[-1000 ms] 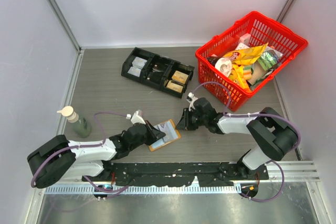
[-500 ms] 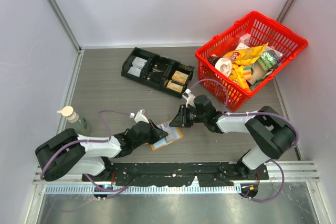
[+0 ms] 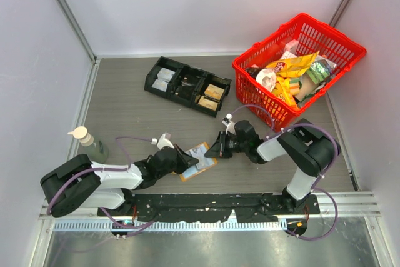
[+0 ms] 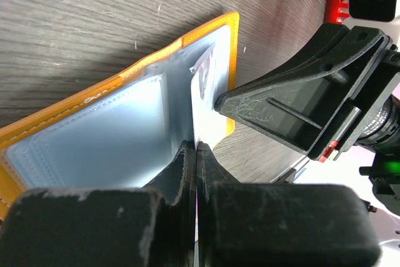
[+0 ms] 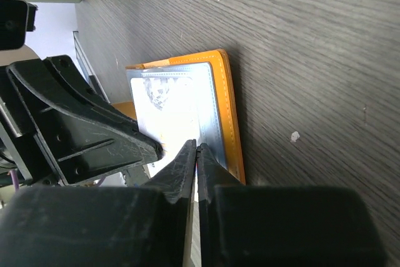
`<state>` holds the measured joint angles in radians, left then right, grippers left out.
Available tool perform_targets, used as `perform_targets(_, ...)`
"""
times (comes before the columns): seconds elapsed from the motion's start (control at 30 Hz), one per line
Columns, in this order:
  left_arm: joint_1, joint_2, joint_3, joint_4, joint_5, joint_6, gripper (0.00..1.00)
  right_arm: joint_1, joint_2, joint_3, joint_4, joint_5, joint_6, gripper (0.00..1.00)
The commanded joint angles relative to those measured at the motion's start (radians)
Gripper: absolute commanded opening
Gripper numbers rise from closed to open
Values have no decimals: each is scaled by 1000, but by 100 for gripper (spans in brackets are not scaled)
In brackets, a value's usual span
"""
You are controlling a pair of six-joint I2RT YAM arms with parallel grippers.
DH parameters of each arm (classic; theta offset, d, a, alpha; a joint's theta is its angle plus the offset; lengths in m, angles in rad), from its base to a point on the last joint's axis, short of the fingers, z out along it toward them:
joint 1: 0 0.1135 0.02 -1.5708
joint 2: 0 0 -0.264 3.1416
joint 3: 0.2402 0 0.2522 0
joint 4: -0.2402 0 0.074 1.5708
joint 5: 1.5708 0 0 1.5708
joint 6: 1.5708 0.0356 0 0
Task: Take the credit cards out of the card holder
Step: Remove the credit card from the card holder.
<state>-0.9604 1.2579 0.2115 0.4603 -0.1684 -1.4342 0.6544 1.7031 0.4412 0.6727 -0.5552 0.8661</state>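
Task thing: the card holder (image 3: 201,162), a tan-orange bifold, lies open on the surface at lower centre of the overhead view, between the two pincers, with its pale blue-grey pockets facing up.
Left arm: the left pincer (image 4: 195,152) has its jaws pressed together on a thin pale inner leaf near the fold.
Right arm: the right pincer (image 5: 196,149) has its jaws drawn together at the edge of a pale pocket. Whether a card sits between them cannot be told.
Handling: probably light, thin and floppy, with slick plastic pockets. Any card inside would be stiff and smooth. The holder will likely slide or lift unless pinned, so take a card by its exposed edge at the pocket mouth.
Surface: grey wood-grain surface (image 3: 125,114), flat.
Around: black tray (image 3: 152,81) at upper centre, red basket (image 3: 331,29) of packets at upper right, pump bottle (image 3: 94,146) at the left edge, all well apart from the holder.
Room: plain pale walls (image 3: 206,4).
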Motion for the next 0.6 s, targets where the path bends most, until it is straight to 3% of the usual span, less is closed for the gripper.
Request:
perform_targets(0.0,0,-15,-35,-22,-25,-61,0,-12,58,-38,-88,58,-4,8)
perform_targets(0.37,-1,-123,-90,-64,-68,-100,1,-19,56,-22,-151,80,-32,5)
perform_targets(0.57,0,-106,-61,-69,-54,-46,1,-19,33,-22,-69,17,-18,5)
